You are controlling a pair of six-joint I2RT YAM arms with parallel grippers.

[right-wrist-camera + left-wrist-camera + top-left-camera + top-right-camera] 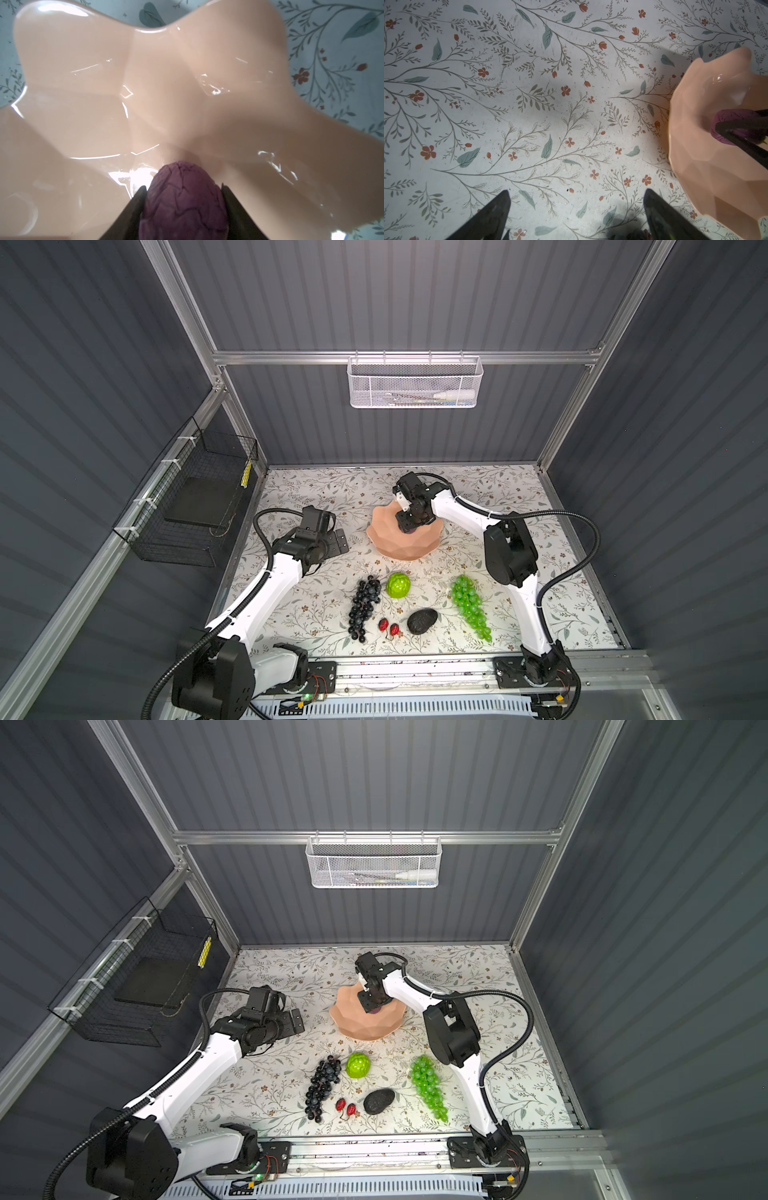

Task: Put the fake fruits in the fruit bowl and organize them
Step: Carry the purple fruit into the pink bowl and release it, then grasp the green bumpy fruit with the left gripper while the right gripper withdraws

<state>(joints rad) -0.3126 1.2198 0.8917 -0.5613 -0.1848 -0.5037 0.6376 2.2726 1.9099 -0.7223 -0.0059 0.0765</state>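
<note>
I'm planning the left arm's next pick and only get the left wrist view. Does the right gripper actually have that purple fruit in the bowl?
Observer: Yes. The right wrist view shows the right gripper clamped on both sides of the small purple round fruit, low inside the peach-pink bowl.
Operator: What's outside the bowl?
Observer: In both top views the dark grape bunch, lime-green bumpy fruit, two red berries, black avocado and green grape bunch lie on the table, nearer the arm bases.
Operator: Which is nearest my gripper?
Observer: The dark grape bunch, it seems. The left gripper hovers open and empty, left of the bowl.
</note>
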